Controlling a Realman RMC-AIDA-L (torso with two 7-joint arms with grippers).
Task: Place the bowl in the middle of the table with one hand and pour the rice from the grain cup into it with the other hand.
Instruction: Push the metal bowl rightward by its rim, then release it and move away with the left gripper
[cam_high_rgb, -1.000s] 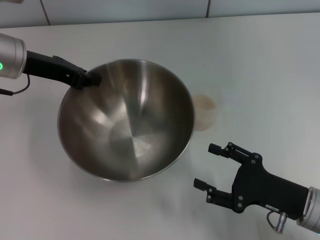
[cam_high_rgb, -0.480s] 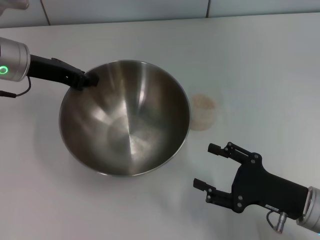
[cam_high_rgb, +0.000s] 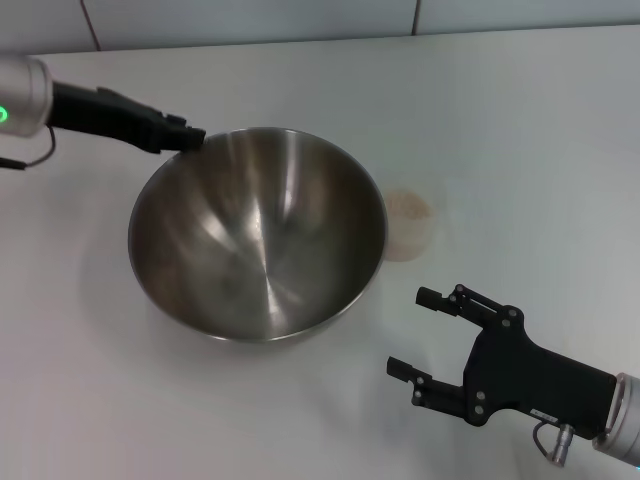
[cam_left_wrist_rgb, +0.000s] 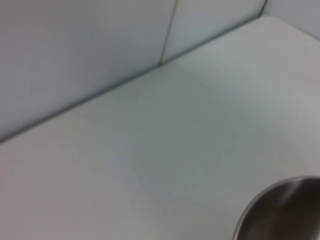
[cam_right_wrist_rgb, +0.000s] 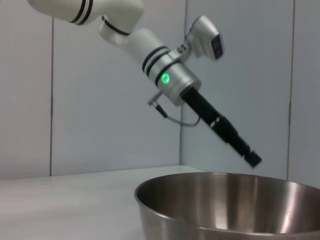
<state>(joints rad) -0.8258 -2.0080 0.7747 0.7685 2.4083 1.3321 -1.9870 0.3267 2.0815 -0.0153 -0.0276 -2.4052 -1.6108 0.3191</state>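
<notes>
Beside bowl (cam_high_rgb: 258, 245) rim, left end effector (cam_high_rgb: 192, 137), clear

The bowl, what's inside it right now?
The bowl shows only bare steel inside; no rice. The cup beside it holds pale rice. The bowl's near inner wall is hidden.

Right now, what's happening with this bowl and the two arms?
The bowl sits on the white table near the middle. The left end effector hangs just above its far-left rim; the right wrist view shows a gap between tip and rim, so it is not holding the bowl. The grain cup with rice stands untouched beside the bowl. The right end effector waits open, nearer than the cup. Nothing poured yet.
</notes>
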